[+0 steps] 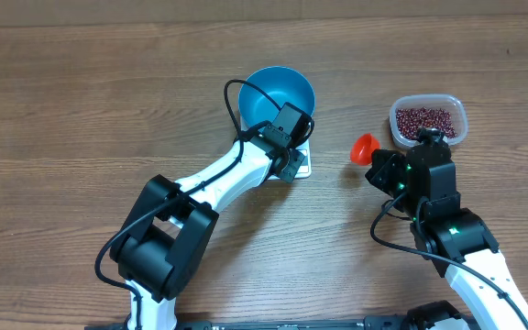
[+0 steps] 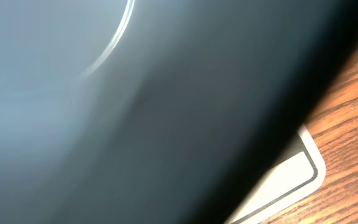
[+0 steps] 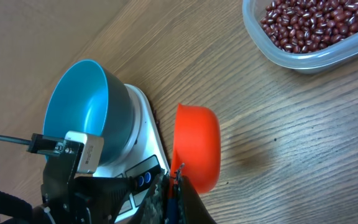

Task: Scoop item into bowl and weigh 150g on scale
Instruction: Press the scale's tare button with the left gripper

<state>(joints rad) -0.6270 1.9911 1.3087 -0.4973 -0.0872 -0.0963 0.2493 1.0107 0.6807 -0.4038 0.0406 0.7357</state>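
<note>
The beans (image 3: pixel 303 25) lie heaped in the clear tub (image 3: pixel 303 63), well apart from the blue bowl (image 1: pixel 280 92), which sits empty-looking on the scale (image 3: pixel 146 134). Loose, hard and slick, they would likely roll off anything shallow, so I'd dig from deep in the pile. The right gripper (image 3: pixel 176 186) has its fingers clamped on the orange scoop (image 3: pixel 197 146) between tub and scale. The left gripper (image 1: pixel 287 137) has its fingers together low by the scale's near side, below the bowl's rim, and they pinch nothing.
</note>
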